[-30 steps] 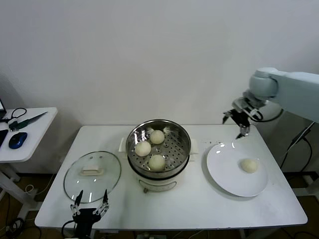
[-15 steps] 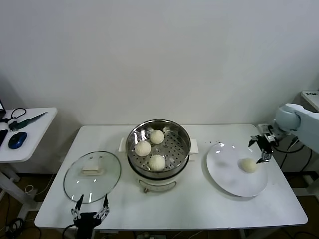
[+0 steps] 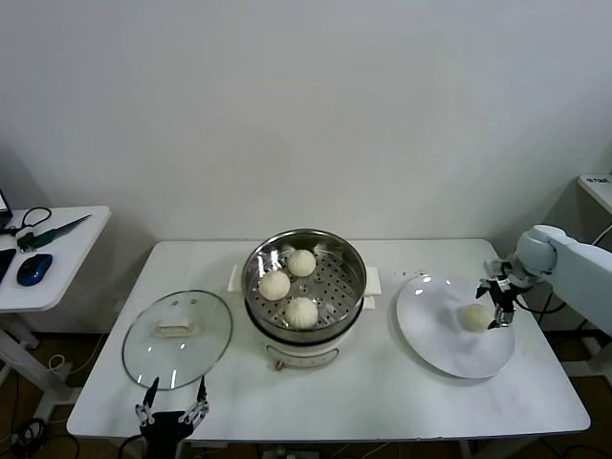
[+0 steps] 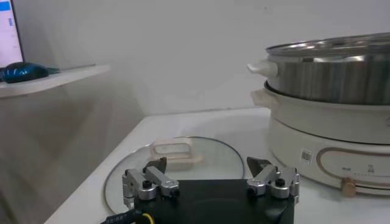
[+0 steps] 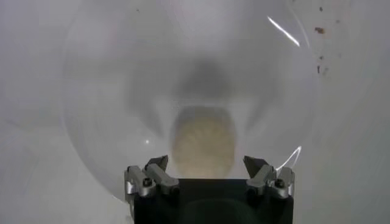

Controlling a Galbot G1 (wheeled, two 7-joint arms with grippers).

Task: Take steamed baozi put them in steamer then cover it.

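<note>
Probably soft and light, the last steamed baozi [image 3: 476,316] on the white plate [image 3: 440,335] near the desk's right edge wants a gentle pinch across its domed sides. Reaching in from the right edge, the right gripper [image 3: 497,304] hangs just over it, fingers spread either side, seemingly not touching. Parked open at the front-left corner, the left gripper [image 3: 172,402] sits beside the cover [image 3: 178,337].

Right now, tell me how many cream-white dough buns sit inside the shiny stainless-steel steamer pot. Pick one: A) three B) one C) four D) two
A: the head view shows three cream-white dough buns on the perforated tray of the shiny stainless-steel steamer pot, while the fourth bun lies on the flat white round plate under the open right hand.
</note>
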